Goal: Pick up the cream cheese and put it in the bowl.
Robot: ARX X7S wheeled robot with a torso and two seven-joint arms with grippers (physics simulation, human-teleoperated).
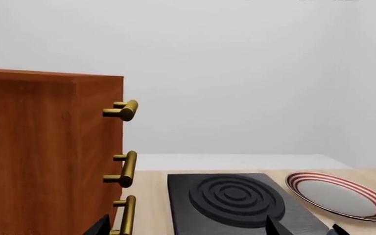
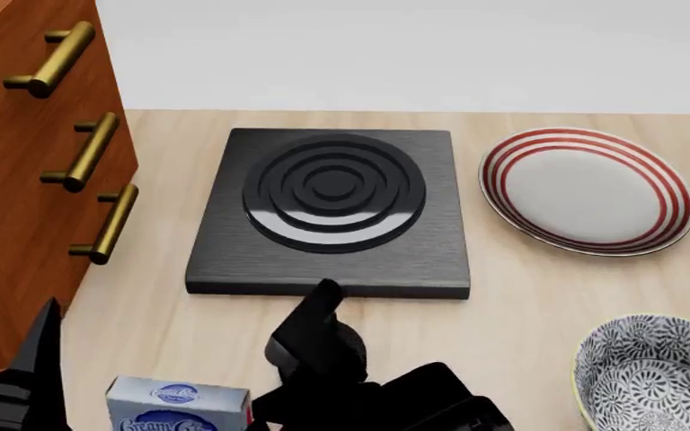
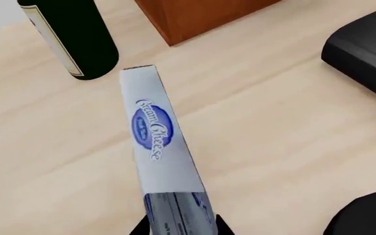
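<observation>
The cream cheese (image 3: 155,132) is a silver-grey box with a blue oval "Cream Cheese" label, lying lengthwise away from the right wrist camera. My right gripper (image 3: 178,227) has its two dark fingertips pressed against the box's near end, one on each side. In the head view the box (image 2: 177,404) is at the bottom left, beside my right arm (image 2: 321,350). The blue-and-white floral bowl (image 2: 657,377) sits at the bottom right, apart from the box. My left gripper (image 1: 186,226) is open and empty, and it points towards the stove and the cabinet.
A black stove plate (image 2: 333,211) lies mid-table, with a red-striped white plate (image 2: 585,189) to its right. A wooden drawer cabinet (image 2: 22,180) with brass handles stands at the left. A dark bottle (image 3: 70,34) stands just beyond the box's far end.
</observation>
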